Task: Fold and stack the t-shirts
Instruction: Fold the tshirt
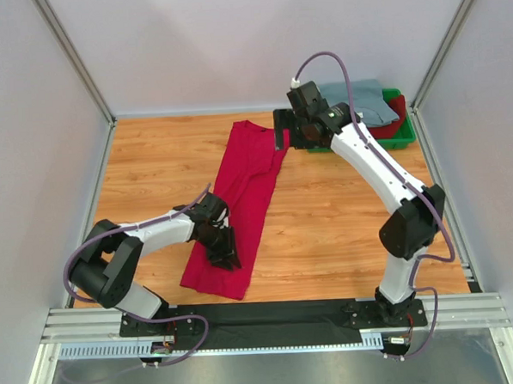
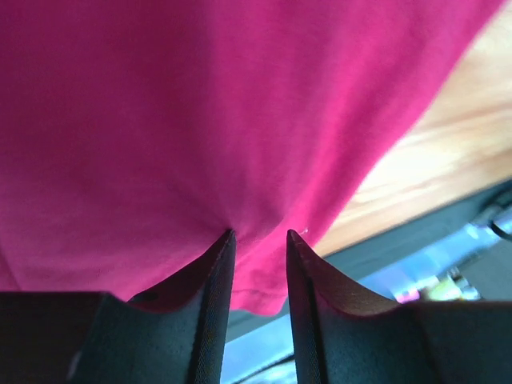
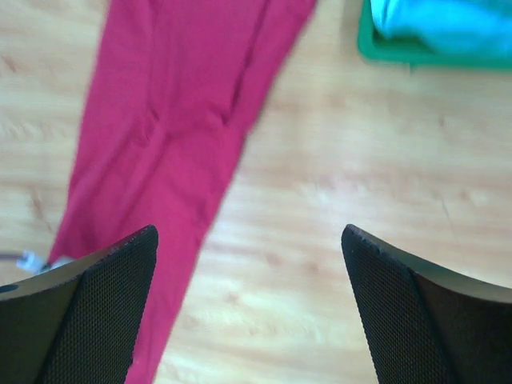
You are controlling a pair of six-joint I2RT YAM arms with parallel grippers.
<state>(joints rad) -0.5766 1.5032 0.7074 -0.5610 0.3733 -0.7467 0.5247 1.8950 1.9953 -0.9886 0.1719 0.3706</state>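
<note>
top external: right arm [image 1: 371, 160] partly hides green tray [image 1: 404, 131] beside red t-shirt [image 1: 243, 188].

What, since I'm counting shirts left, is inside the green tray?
A grey-blue t-shirt lies on top of a darker red t-shirt in the green tray; anything beneath them is covered.

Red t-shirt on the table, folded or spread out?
Partly folded: the red t-shirt lies as one long narrow strip, no sleeves showing.

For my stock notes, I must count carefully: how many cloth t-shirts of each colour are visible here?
Bright crimson-red cloth t-shirt: 1
Grey-blue cloth t-shirt, in the green plastic tray: 1
Darker red cloth t-shirt, in the same tray: 1
Total: 3
</note>
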